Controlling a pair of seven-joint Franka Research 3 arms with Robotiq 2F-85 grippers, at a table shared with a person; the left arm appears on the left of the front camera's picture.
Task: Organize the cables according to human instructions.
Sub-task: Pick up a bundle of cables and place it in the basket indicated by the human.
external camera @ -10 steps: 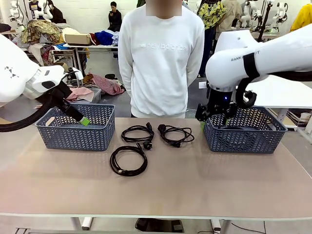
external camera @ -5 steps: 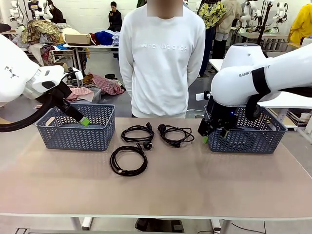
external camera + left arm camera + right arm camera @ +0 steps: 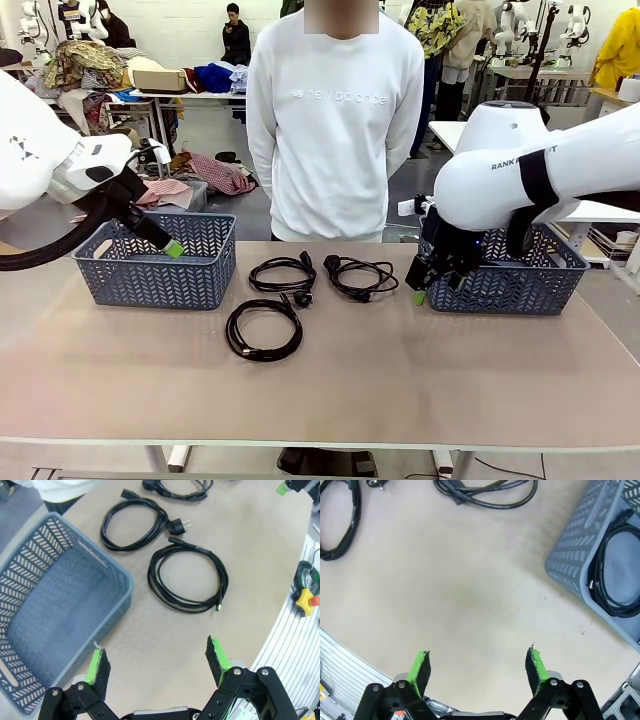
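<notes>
Obs.: left gripper (image 3: 157, 656) hangs above the edge of the left basket (image 3: 150, 282), jaws spread wide, nothing between the pads. The right gripper (image 3: 477, 661) hovers over bare table (image 3: 400, 390) just beside the right basket (image 3: 520, 294), jaws likewise apart and empty. Between the baskets lie three coils: far-left cable (image 3: 283, 274), far-right cable (image 3: 360, 277) and near cable (image 3: 263, 331). The fourth cable (image 3: 619, 572) lies coiled inside the right basket.
</notes>
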